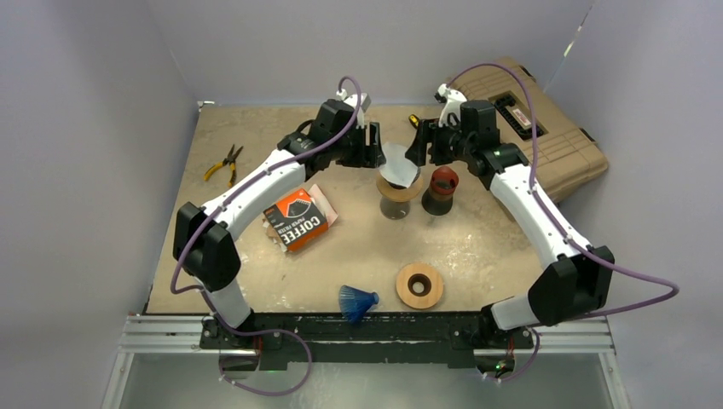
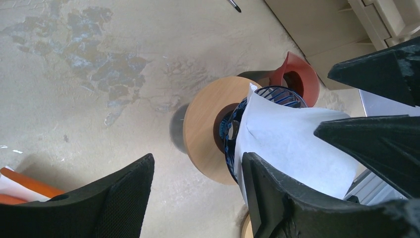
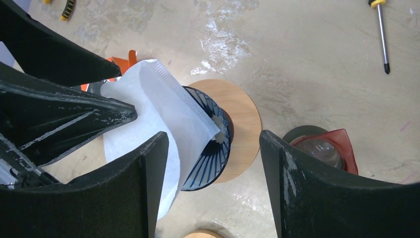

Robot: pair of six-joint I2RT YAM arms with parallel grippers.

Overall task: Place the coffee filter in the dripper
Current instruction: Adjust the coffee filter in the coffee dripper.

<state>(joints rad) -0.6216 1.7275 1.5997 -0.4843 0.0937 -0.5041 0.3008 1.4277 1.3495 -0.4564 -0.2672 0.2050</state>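
A white paper filter (image 1: 397, 161) stands tilted in the blue ribbed dripper (image 3: 210, 148), and much of it sticks out above the rim. The dripper sits in a wooden collar (image 1: 384, 187) on a clear glass. The filter also shows in the left wrist view (image 2: 292, 139) and the right wrist view (image 3: 153, 99). My left gripper (image 1: 373, 146) is open just left of the filter (image 2: 198, 161); one finger (image 2: 277, 198) is beside the paper. My right gripper (image 1: 418, 145) is open just right of it, above the dripper (image 3: 214, 136). Neither holds the filter.
A red-topped dark vessel (image 1: 440, 187) stands right of the dripper. An orange coffee filter pack (image 1: 296, 219), yellow pliers (image 1: 223, 162), a second blue dripper (image 1: 356, 302) and a wooden ring (image 1: 419, 285) lie on the table. A tan case (image 1: 546, 136) sits back right, with a screwdriver (image 3: 381, 34) nearby.
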